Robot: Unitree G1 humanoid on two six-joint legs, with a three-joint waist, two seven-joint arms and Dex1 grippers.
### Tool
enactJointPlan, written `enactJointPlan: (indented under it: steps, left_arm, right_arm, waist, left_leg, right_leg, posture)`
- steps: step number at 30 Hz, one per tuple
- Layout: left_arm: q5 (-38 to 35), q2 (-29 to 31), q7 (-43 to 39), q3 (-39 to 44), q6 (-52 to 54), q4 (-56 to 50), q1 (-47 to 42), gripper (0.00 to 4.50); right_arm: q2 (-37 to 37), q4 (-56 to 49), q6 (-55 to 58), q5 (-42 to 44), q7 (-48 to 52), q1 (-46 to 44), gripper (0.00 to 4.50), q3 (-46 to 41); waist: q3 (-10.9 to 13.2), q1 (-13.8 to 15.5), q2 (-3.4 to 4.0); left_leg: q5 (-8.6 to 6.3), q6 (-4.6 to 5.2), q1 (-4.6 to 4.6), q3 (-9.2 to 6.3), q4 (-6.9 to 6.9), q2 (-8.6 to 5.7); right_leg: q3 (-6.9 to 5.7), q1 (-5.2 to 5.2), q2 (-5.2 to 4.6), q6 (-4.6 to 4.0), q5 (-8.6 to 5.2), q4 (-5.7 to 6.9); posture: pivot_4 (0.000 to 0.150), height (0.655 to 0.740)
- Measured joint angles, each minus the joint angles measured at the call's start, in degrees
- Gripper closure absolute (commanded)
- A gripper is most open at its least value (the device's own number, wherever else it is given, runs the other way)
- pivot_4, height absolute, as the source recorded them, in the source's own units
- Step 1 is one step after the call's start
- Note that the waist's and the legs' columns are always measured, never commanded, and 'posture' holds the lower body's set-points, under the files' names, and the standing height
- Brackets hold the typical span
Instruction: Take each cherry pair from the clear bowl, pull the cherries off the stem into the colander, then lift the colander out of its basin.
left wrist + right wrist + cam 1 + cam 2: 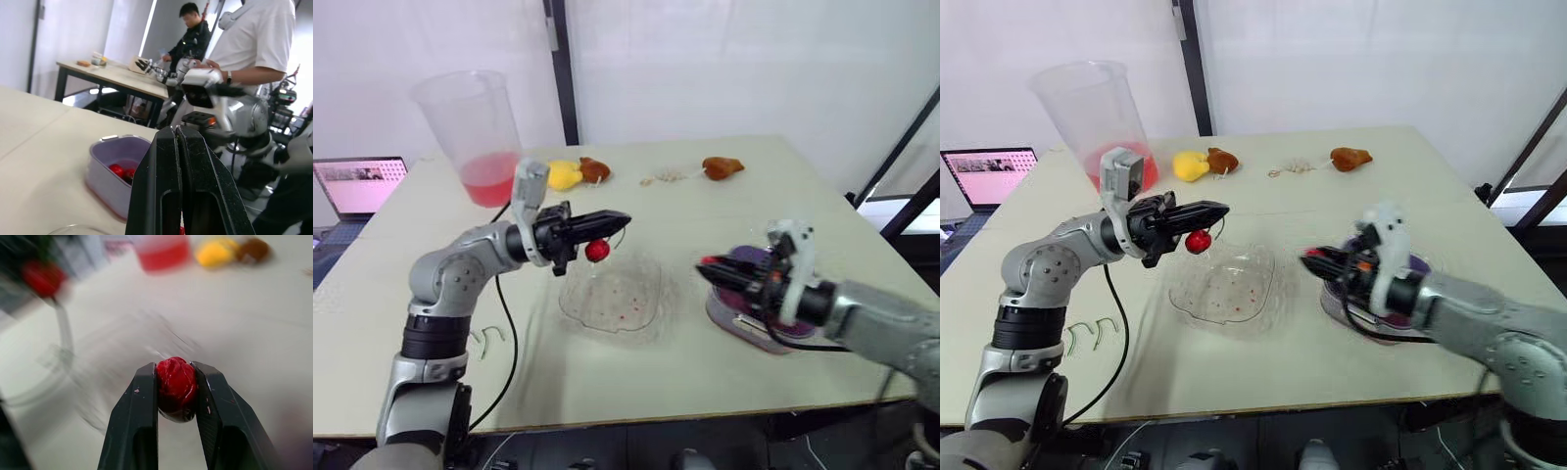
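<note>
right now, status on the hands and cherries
Left hand shut on stem, cherry hanging over clear bowl. Right hand shut on second cherry, by colander. Nothing blocking.

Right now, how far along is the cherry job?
Done: some cherries lie in the colander; the clear bowl looks empty. In hand: right gripper pinches a single cherry, left gripper holds a hanging cherry. Left: drop both, lift the colander from its basin.

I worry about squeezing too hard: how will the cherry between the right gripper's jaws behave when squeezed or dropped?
The cherry looks glossy and wet, so it may slip from the right gripper. Its skin looks dimpled and soft, so a hard squeeze could probably burst it. Being round, it would likely roll if dropped on the table.
</note>
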Motion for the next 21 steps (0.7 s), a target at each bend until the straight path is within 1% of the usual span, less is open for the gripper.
enactJointPlan:
  steps: [5, 7, 10, 12, 15, 18, 19, 21]
  left_arm:
    - [0.19, 0.02, 0.3, 0.15, -1.18, -0.09, 0.48, 4.5]
    - [0.24, -0.05, 0.8, 0.15, -1.38, -0.1, 1.02, 4.5]
    - [0.47, -0.49, 1.76, 0.14, -2.05, -0.27, 1.08, 4.5]
    - [0.76, -0.6, 2.57, 0.15, -2.24, -0.52, 1.32, 4.5]
    - [0.89, -0.81, 3.98, 0.16, -2.38, -0.66, 2.51, 4.5]
    - [0.89, -0.98, 5.27, 0.25, -2.5, -0.95, 2.57, 4.5]
    - [0.88, -1.15, 5.82, 0.35, -2.54, -1.25, 2.56, 4.5]
    - [0.7, -1.8, 6.46, 0.95, -2.55, -1.72, 2.55, 4.5]
  right_arm:
    - [-8.06, 4.85, -3.51, -10.3, 7.5, 7.81, 3.51, -1.03]
    - [-9.33, 6.79, -4.6, -13.34, 10.25, 10.32, 3.51, -0.96]
    - [-9.61, 7.74, -6.13, -16.32, 12.77, 11.5, 3.51, -0.52]
    - [-9.95, 8.31, -6.74, -18.39, 13.98, 11.94, 2.92, -0.39]
    - [-10.71, 8.83, -5.81, -19.1, 15.02, 10.99, 1.71, -0.71]
    - [-12.32, 8.79, -4.17, -18.77, 16.0, 8.01, 0.18, -1.6]
    - [-12.33, 8.79, -3.64, -18.24, 16.12, 6.5, 0.03, -2.1]
    - [-12.13, 8.56, -2.77, -16.58, 16.43, 3.76, 0.03, -3.0]
  waist:
    - [0.0, -0.01, 0.0]
    - [0.0, -0.01, 0.0]
    - [0.0, 0.01, -0.01]
    - [0.0, 0.01, -0.01]
    - [0.01, 0.02, -0.01]
    - [0.01, 0.04, -0.01]
    - [0.01, 0.05, -0.01]
    - [0.01, 0.1, -0.01]
  left_leg:
    - [0.0, 0.01, 0.07, 0.04, 0.0, 0.03]
    - [0.0, 0.01, 0.07, 0.06, 0.0, 0.04]
    - [0.0, 0.01, 0.07, 0.05, 0.0, 0.06]
    - [0.0, 0.01, 0.07, 0.05, 0.0, 0.06]
    - [0.0, 0.01, 0.07, 0.05, 0.0, 0.06]
    - [0.0, 0.01, 0.07, 0.06, 0.0, 0.06]
    - [0.0, 0.01, 0.07, 0.06, 0.0, 0.06]
    - [0.0, 0.01, 0.07, 0.04, 0.0, 0.08]
  right_leg:
    - [0.0, 0.07, 0.0, 0.0, 0.0, -0.03]
    - [0.01, 0.08, 0.0, 0.0, 0.0, -0.03]
    - [0.01, 0.08, 0.0, 0.0, 0.0, -0.03]
    - [0.01, 0.08, 0.0, 0.0, 0.0, -0.04]
    - [0.01, 0.08, 0.0, 0.0, 0.0, -0.06]
    - [0.01, 0.1, 0.0, 0.0, 0.0, -0.11]
    - [0.01, 0.11, 0.0, 0.0, 0.0, -0.15]
    - [-0.01, 0.13, 0.0, 0.0, 0.0, -0.19]
  posture:
    - [0.15, 0.74]
    - [0.15, 0.74]
    - [0.15, 0.74]
    - [0.15, 0.74]
    - [0.15, 0.74]
    - [0.15, 0.74]
    - [0.15, 0.74]
    - [0.15, 0.74]
